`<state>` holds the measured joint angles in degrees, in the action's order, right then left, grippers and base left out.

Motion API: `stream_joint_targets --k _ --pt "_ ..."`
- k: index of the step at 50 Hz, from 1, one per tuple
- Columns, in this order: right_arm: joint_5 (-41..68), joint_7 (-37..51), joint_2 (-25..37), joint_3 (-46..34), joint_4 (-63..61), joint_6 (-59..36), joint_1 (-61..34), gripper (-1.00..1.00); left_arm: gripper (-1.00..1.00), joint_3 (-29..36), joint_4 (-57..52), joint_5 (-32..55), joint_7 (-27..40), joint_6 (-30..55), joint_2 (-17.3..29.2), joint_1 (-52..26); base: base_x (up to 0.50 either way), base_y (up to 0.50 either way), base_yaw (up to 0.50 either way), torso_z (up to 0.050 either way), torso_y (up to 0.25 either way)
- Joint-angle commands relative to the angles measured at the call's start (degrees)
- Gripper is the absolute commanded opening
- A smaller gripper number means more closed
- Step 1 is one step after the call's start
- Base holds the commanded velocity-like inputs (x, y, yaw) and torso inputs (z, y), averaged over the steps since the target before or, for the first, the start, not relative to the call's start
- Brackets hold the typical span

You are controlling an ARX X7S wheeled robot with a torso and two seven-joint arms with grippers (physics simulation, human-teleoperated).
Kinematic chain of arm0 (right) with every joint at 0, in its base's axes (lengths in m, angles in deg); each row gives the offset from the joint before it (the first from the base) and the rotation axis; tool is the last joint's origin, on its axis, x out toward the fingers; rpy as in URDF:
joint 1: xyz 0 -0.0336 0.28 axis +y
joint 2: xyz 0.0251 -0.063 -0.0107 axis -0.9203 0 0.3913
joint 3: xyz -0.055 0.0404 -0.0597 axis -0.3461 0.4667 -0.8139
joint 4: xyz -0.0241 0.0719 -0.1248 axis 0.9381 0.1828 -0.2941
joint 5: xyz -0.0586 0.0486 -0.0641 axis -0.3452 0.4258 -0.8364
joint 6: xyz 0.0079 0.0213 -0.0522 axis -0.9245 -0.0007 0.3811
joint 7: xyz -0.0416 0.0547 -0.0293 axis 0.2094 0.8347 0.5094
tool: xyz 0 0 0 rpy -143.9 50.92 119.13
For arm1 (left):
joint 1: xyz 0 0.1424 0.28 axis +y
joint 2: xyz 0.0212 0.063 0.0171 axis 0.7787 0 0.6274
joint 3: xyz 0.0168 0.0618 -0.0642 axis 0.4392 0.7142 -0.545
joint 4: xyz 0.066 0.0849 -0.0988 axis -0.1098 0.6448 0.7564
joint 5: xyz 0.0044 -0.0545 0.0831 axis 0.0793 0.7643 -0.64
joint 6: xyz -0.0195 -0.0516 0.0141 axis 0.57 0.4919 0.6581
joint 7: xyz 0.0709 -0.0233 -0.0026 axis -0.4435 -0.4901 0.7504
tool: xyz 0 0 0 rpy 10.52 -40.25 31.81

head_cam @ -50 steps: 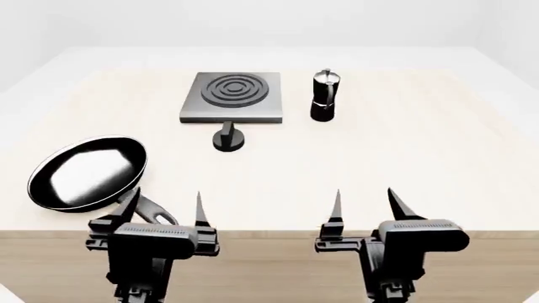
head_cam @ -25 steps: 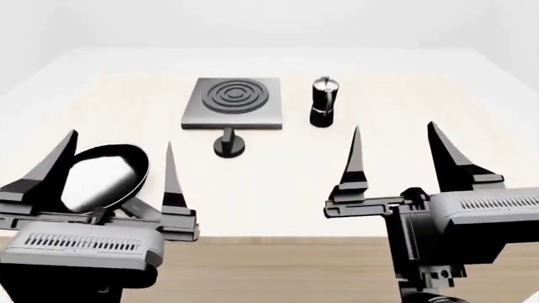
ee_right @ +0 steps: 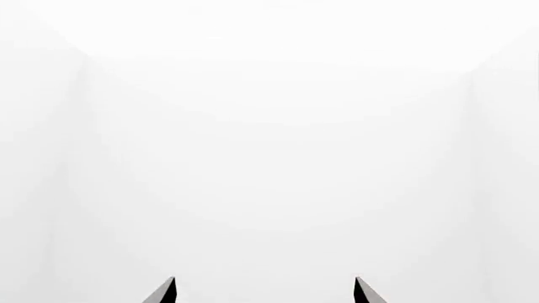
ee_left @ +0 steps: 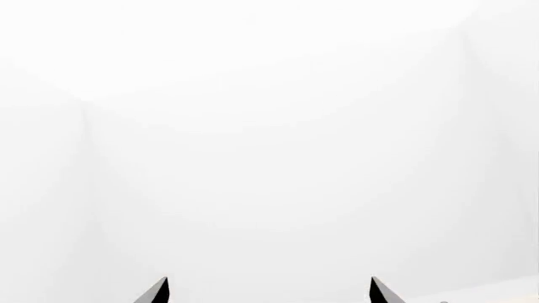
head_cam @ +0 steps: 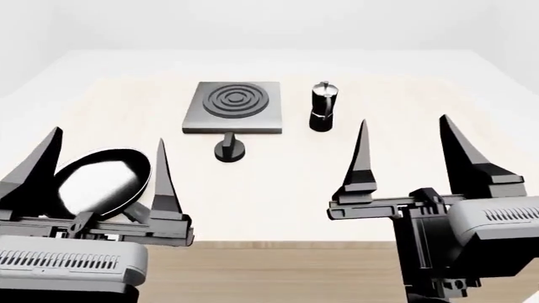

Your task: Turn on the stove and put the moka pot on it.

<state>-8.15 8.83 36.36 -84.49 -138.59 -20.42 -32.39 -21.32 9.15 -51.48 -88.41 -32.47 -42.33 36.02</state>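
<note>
The stove [head_cam: 232, 106], a flat dark-grey slab with concentric rings, lies at the far middle of the table, its small round black knob [head_cam: 230, 150] just in front of it. The moka pot [head_cam: 322, 107], black with a silver lid, stands upright to the right of the stove, apart from it. My left gripper [head_cam: 107, 142] is open and empty, raised near the table's front edge, in front of the frying pan. My right gripper [head_cam: 402, 126] is open and empty, raised at the front right, well short of the pot. Both wrist views show only fingertips [ee_left: 156, 291] [ee_right: 164, 291] against white walls.
A round black frying pan [head_cam: 97, 180] lies at the front left of the light wooden table [head_cam: 278, 183], partly behind my left fingers. White walls surround the table.
Both grippers have risen and come closer to the head camera since a second ago, still open. The stove, knob, pot and pan have not moved on the table.
</note>
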Motion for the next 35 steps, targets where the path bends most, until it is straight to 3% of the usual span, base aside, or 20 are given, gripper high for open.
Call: stream_joint_targets --k 1,11,35 --pt "0.3 1.1 0.4 -0.6 -0.5 0.4 0.0 1.0 1.0 -0.2 -0.3 0.1 0.2 0.2 -0.1 0.2 0.0 0.0 0.0 0.05 0.09" --pt "-0.2 2.0 0.9 -1.1 -0.1 1.3 -0.2 1.0 1.0 0.6 0.0 0.7 1.2 -2.4 0.8 1.4 0.0 0.0 0.0 0.01 0.013" --pt "0.4 3.1 1.8 -2.2 0.4 1.6 -0.2 1.0 1.0 -0.2 -0.4 0.5 0.3 -2.4 0.2 1.2 0.0 0.21 0.0 0.0 0.0"
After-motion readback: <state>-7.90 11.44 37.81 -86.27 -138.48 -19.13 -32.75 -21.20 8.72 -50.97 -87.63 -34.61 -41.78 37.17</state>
